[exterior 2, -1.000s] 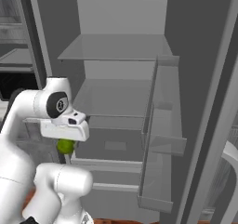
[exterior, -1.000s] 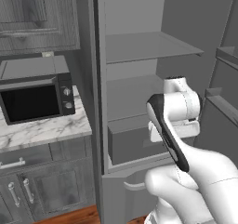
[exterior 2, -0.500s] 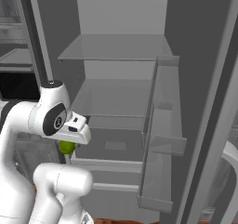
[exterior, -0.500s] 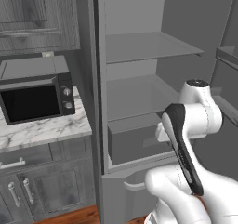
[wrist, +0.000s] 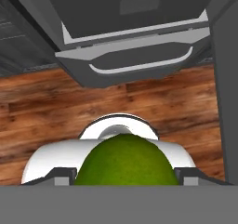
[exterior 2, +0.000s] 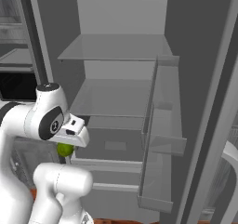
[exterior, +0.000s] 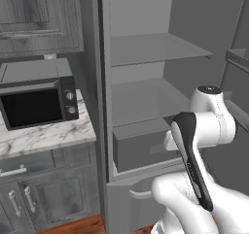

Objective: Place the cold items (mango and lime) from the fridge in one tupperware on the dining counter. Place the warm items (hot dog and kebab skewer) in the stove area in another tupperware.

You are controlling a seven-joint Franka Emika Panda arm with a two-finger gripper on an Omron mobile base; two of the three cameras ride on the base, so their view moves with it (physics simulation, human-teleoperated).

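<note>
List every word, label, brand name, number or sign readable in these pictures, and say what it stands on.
None can be read.
Black microwave: two round knobs on its panel, no legible marks.
Open grey fridge: a pale rectangular patch on its wide drawer front, blank.
Bright green lime: no sticker.

Mostly hidden behind the arm's white hand in the right base view, the lime (exterior 2: 65, 149), cut off at the bottom of the hand view too, with fingertips on either side of it and the fridge (exterior: 146, 107) top cropped.
</note>
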